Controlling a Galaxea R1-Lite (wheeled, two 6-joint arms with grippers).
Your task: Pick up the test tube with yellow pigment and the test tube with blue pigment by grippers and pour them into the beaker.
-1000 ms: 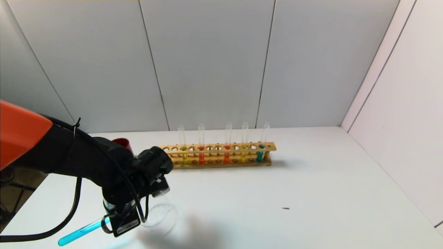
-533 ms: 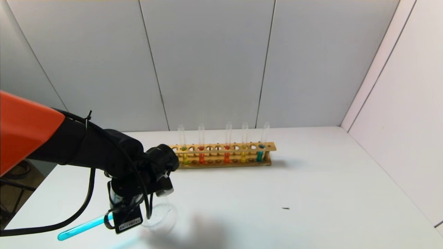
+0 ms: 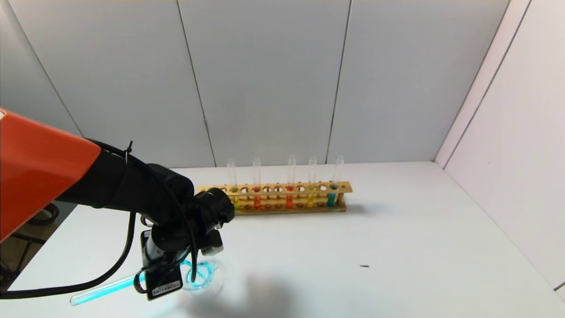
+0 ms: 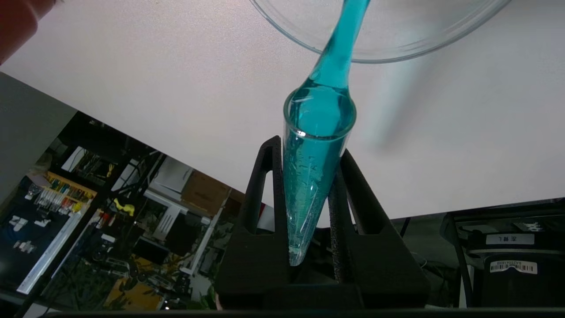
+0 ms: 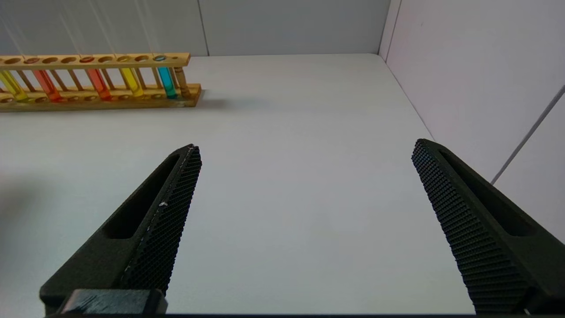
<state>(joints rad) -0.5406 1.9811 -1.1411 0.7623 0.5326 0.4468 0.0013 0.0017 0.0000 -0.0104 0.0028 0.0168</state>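
My left gripper [image 3: 164,273] is shut on the test tube with blue pigment [image 3: 103,289], held nearly level at the table's front left, its mouth tipped over the beaker [image 3: 208,277]. In the left wrist view the tube [image 4: 315,145] sits between the gripper's [image 4: 309,148] fingers and blue liquid streams into the beaker [image 4: 397,44]. Blue liquid swirls in the beaker. The test tube with yellow pigment [image 3: 235,201] stands at the left end of the wooden rack [image 3: 273,208]; it also shows in the right wrist view [image 5: 12,86]. My right gripper [image 5: 305,145] is open and empty above bare table.
The rack also holds two red-orange tubes, an amber-yellow tube [image 3: 310,199] and a second blue tube [image 3: 331,198]. A dark red cup [image 4: 22,17] stands near the beaker. A small dark speck [image 3: 364,266] lies on the table. Walls close off the back and right.
My left arm has turned its gripper almost in place, and the tube has tipped further. Blue liquid now runs from the tube into the beaker, which was clear before.
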